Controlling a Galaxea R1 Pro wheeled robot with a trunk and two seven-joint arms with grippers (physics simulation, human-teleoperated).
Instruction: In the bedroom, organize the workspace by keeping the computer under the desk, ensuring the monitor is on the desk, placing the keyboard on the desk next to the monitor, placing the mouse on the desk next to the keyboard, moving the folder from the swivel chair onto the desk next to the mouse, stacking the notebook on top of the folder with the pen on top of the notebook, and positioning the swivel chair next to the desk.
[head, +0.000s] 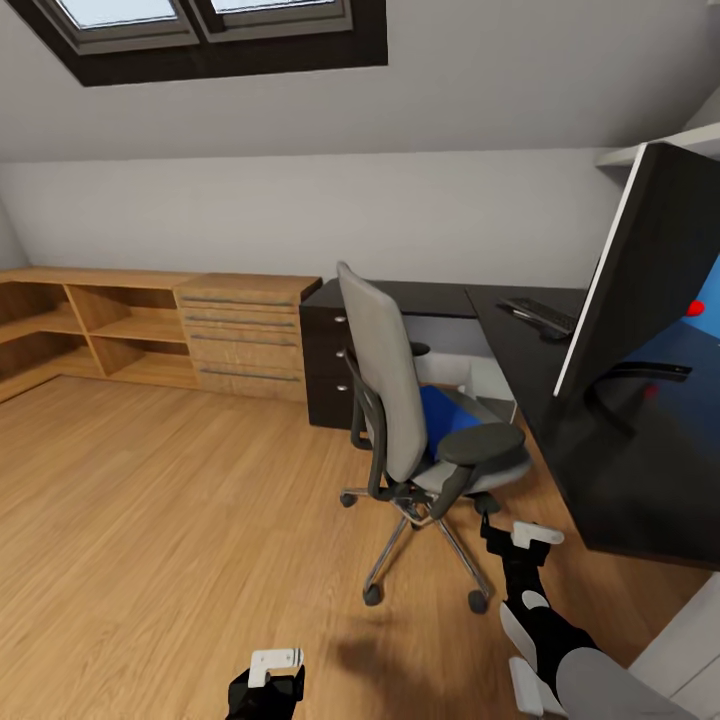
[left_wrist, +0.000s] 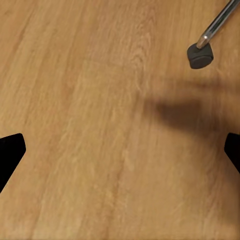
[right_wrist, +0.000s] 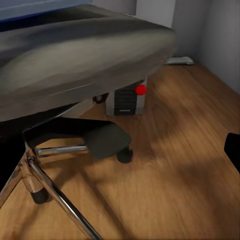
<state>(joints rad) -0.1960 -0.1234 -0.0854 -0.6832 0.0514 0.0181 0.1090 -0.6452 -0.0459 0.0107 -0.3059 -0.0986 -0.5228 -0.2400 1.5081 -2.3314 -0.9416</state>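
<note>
Facing swivel chair (head: 400, 400), right end effector (head: 520, 545)

glossy black desk (head: 520, 345) with keyboard (head: 540, 315) and monitor (head: 650, 270) on top

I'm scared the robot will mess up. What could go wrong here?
The swivel chair stands on castors, so it might roll away if the right gripper bumps it. The blue folder sits tucked between backrest and armrest, awkward to reach. The big monitor is close to the right arm's side.
</note>
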